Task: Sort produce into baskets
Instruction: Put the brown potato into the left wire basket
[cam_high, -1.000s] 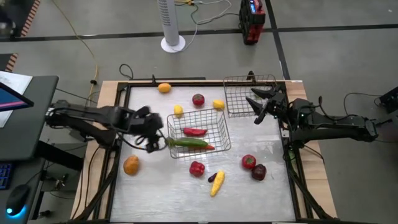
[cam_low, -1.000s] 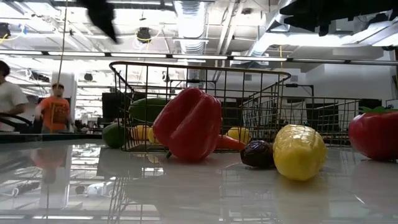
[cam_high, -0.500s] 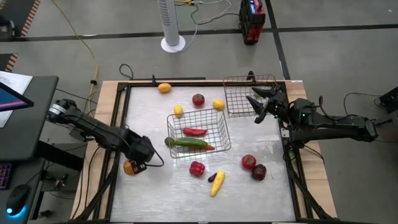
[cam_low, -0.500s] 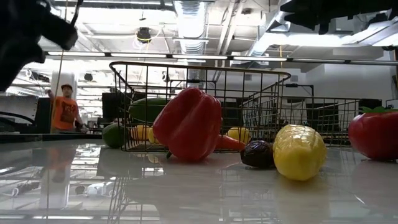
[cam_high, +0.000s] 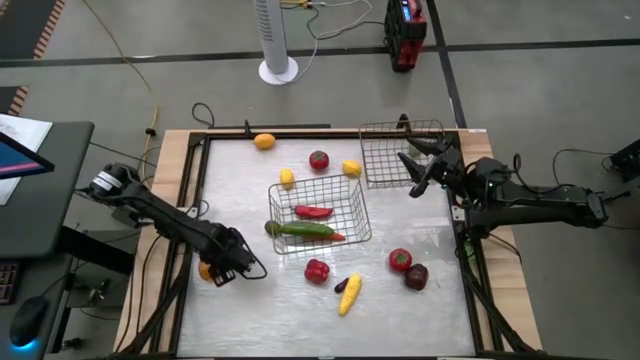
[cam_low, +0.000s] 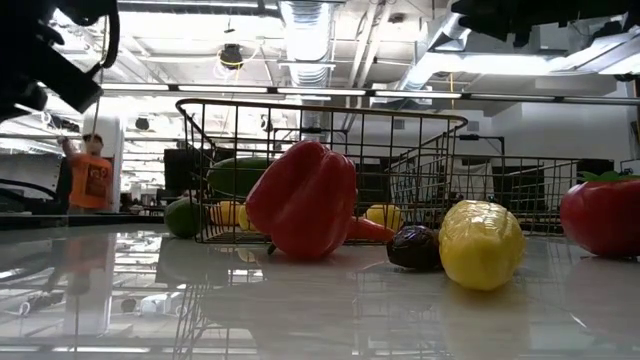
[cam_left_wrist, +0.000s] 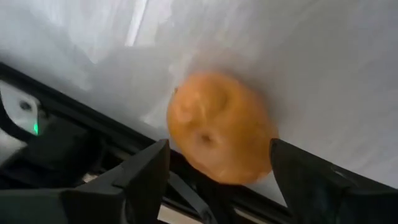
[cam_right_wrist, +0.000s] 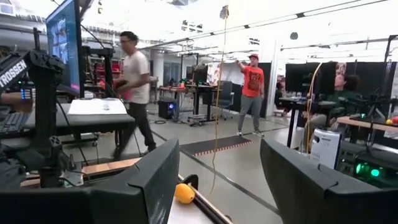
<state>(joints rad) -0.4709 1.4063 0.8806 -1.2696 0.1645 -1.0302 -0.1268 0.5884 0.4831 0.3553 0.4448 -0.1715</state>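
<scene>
— Fingers of the left gripper (cam_left_wrist: 217, 180) spread wide either side of the orange (cam_left_wrist: 219, 127), low at the table's (cam_high: 260, 320) left edge.

— Right gripper (cam_high: 415, 172)?

— Part open, empty, above the far basket (cam_high: 385, 150). Cucumber (cam_high: 300, 229) lies in the middle basket (cam_high: 355, 215).

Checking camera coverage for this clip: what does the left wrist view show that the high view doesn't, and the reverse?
Only the left wrist view shows the orange fruit close up, sitting between the left hand's open fingers, not yet clamped. Only the high view shows the two baskets, the right hand raised by the far basket, and the other produce scattered around. Both show the orange fruit near the table's left edge.
</scene>
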